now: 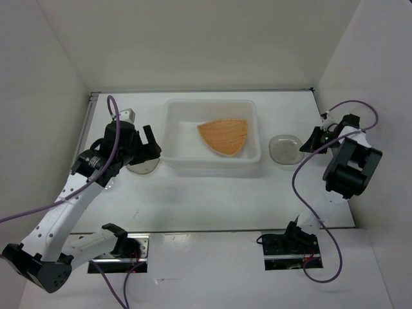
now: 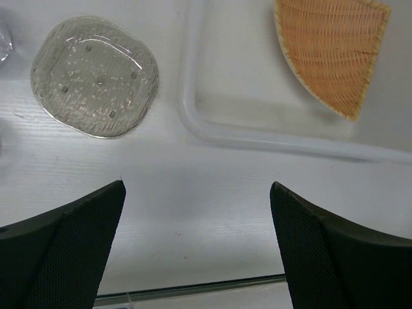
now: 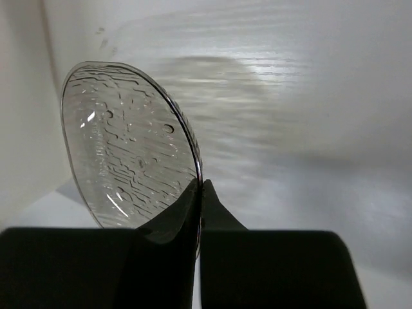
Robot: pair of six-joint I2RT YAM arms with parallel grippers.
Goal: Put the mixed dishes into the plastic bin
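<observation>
We begin with the white table [image 1: 212, 199], which carries everything. The plastic bin [image 1: 179, 132] stands in the middle of its width, nearer to the far edge than to the near edge, with its long side parallel to that far edge.

Inside the bin lies the orange plate [image 1: 224, 135]. It is flat on the bottom, in the right half, and its ribbed face looks up. In the left wrist view the same plate [image 2: 335, 51] shows through the open top of the bin [image 2: 212, 132].

The left saucer [image 1: 143, 168] rests on the table just beside the left short side of the bin, toward the left edge. It does not touch the bin. In the left wrist view this saucer [image 2: 94, 76] lies flat, with small dots on its greyish surface.

The right saucer [image 1: 285, 148] is just beside the right short side of the bin, toward the right edge of the table. We cannot tell if it touches the table.

The left gripper [image 1: 147, 145] hangs over the left saucer and its fingers [image 2: 77, 238] are spread wide and grasp nothing. The saucer is beyond the tips, not between them.

The right gripper [image 1: 314, 140] is clenched on the rim of the right saucer [image 3: 129, 154], and both fingers [image 3: 174, 225] press the thin edge from each side
</observation>
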